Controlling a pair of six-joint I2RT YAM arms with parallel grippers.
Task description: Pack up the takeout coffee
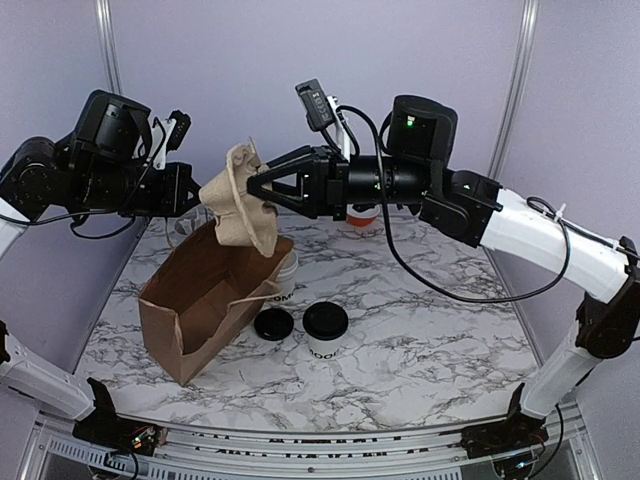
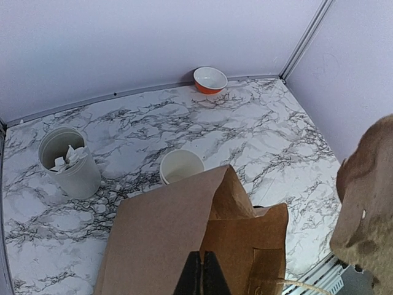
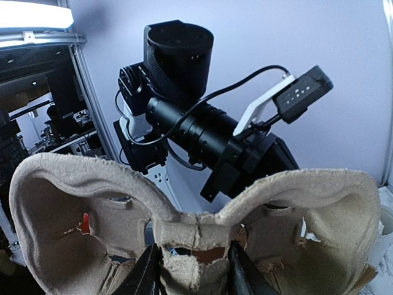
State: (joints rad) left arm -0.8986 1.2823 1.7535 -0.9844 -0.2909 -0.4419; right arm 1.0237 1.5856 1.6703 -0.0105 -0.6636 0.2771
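Where the takeout coffee (image 1: 325, 336) stands, long axis vertical, lid (image 1: 325, 319) up

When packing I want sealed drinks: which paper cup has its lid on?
The lettered cup nearest the front edge, capped in black; the other cup, beside the brown bag, stands open.

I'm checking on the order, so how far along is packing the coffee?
Done: the left hand holds the bag open by its edge. In hand: the right hand holds the carrier above the bag. Left: the lidded cup sits on the table, unpacked; a second cup has no lid.
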